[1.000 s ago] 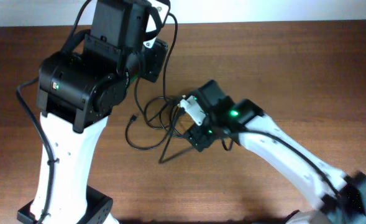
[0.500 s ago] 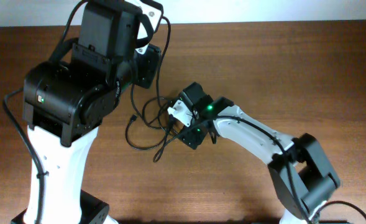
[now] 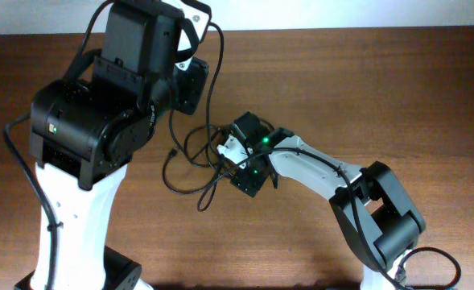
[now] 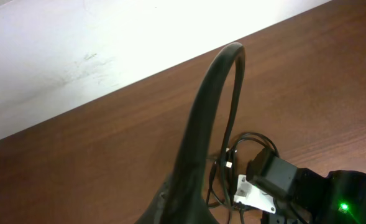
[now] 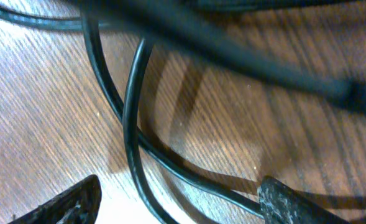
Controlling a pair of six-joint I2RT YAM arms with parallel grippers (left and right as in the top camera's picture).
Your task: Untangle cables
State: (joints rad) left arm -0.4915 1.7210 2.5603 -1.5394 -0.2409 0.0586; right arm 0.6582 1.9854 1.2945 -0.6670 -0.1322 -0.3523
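While left arm (image 3: 100,121) looms over left side of table (image 3: 397,80), left gripper (image 3: 190,84) sits near far edge, one strand (image 4: 201,106) arcing up toward it; finger state cannot be told. Black cables (image 3: 190,157) tangled mid-table. Right gripper (image 5: 183,202) low over them, fingers (image 5: 71,202) spread apart, cables between. Bare wood stretches to right edge.

In the right wrist view only the fingertips (image 5: 77,200) of the right gripper (image 5: 183,202) show, cut off by the lower edge, and a blurred cable (image 5: 232,56) crosses the top. From overhead, the left arm (image 3: 100,121) hides part of the table (image 3: 381,80), and we cannot read the left gripper (image 3: 193,79). Its wrist view shows an out-of-focus black cable (image 4: 201,137) cut off at the bottom.
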